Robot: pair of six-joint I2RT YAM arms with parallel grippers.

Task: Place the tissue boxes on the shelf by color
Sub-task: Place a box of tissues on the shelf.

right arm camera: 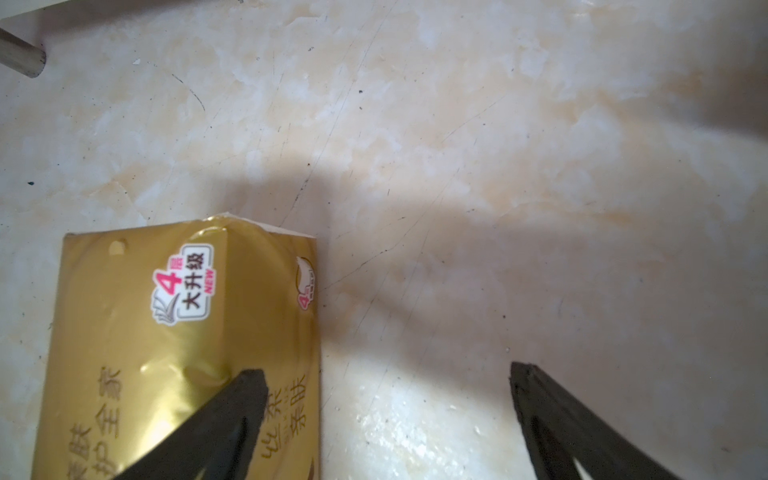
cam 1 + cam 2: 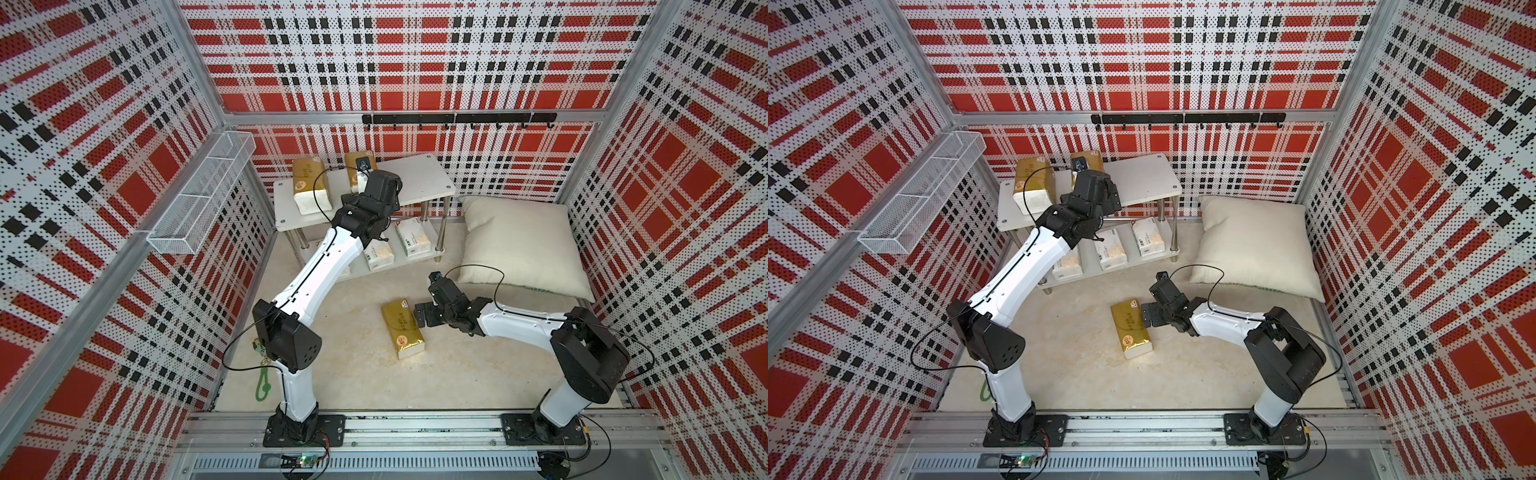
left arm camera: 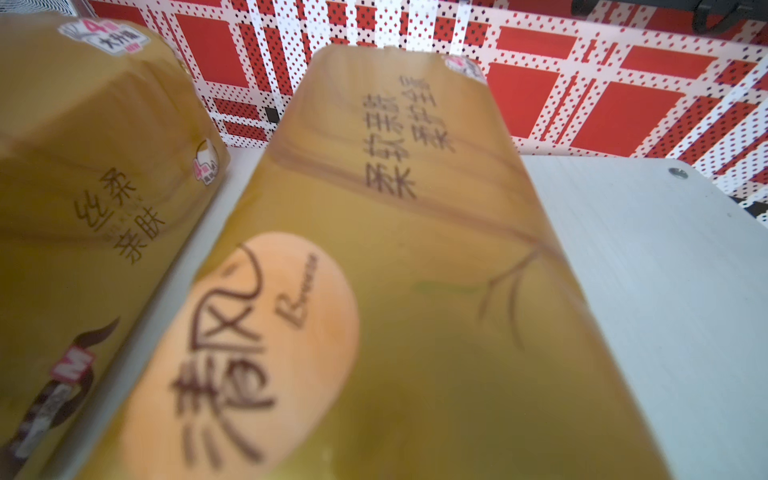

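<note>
My right pincer (image 1: 388, 409) stands wide and empty, low over the table (image 1: 457, 145); one fingertip (image 1: 249, 386) overlaps the top of the last loose gold pack (image 2: 402, 328), the other hangs over bare surface beside it, so the pack is not yet between the jaws. I judge this pack light, soft and slippery in its shiny film, so I would straddle its narrow width near the middle and squeeze gently.

My left pincer (image 2: 365, 172) reaches over the shelf (image 2: 432, 183), above a gold pack on the top board (image 3: 415, 311); its jaws stand wide open. Just beside that pack lies another gold one (image 2: 307, 185). Below, on the lower board, white packs (image 2: 1146, 237) sit in a row.
</note>
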